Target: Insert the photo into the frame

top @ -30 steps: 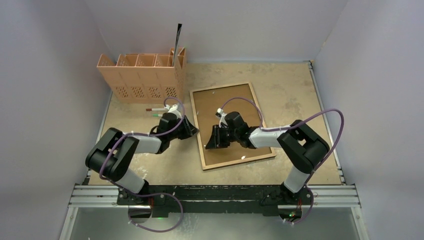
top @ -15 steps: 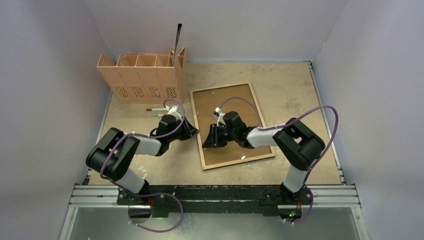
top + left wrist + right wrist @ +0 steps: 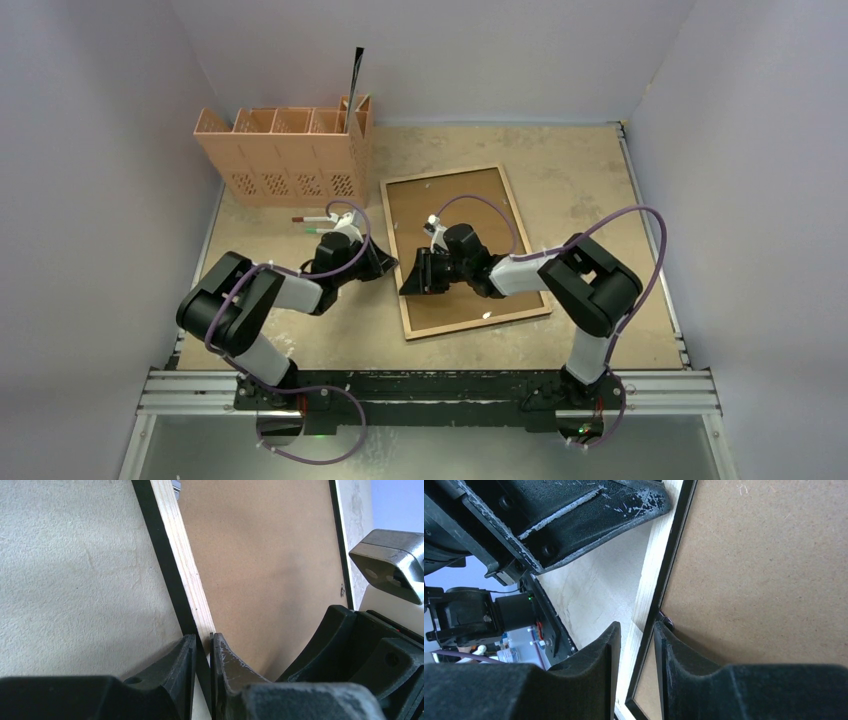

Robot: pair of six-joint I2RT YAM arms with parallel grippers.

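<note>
I've got the left gripper (image 3: 202, 647) clamped on one rail of the frame (image 3: 186, 575), which lies back-up on the table (image 3: 600, 180), likely to steady it, while the right gripper (image 3: 636, 630) straddles that rail, gripping or not I can't tell; photo unseen.

No text, label, brand, number or sign can be read in any view. The frame (image 3: 440, 176) shows only scuffs and specks, no print.
</note>
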